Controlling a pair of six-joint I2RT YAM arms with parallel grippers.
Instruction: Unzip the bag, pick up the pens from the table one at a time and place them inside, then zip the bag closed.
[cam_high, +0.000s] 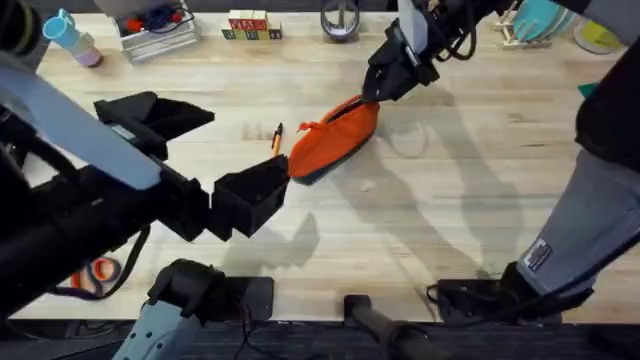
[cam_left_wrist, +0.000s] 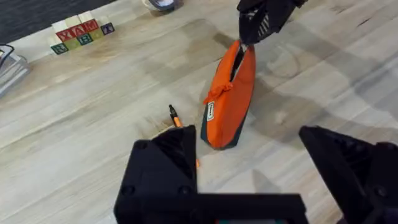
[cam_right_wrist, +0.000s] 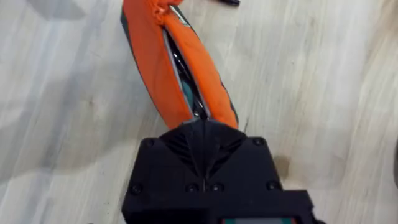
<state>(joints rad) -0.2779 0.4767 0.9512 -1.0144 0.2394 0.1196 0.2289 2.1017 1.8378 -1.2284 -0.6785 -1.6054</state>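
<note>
Bag lies mid-table, its far right end pinched between the right gripper fingers; left gripper fingers apart, near the pen.

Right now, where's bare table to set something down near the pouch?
Free: the table right of the orange pencil pouch, and the near strip in front of it. Crowded: left of the pouch, where the orange pen lies by the left hand; the right hand pinches the pouch's far end.
</note>
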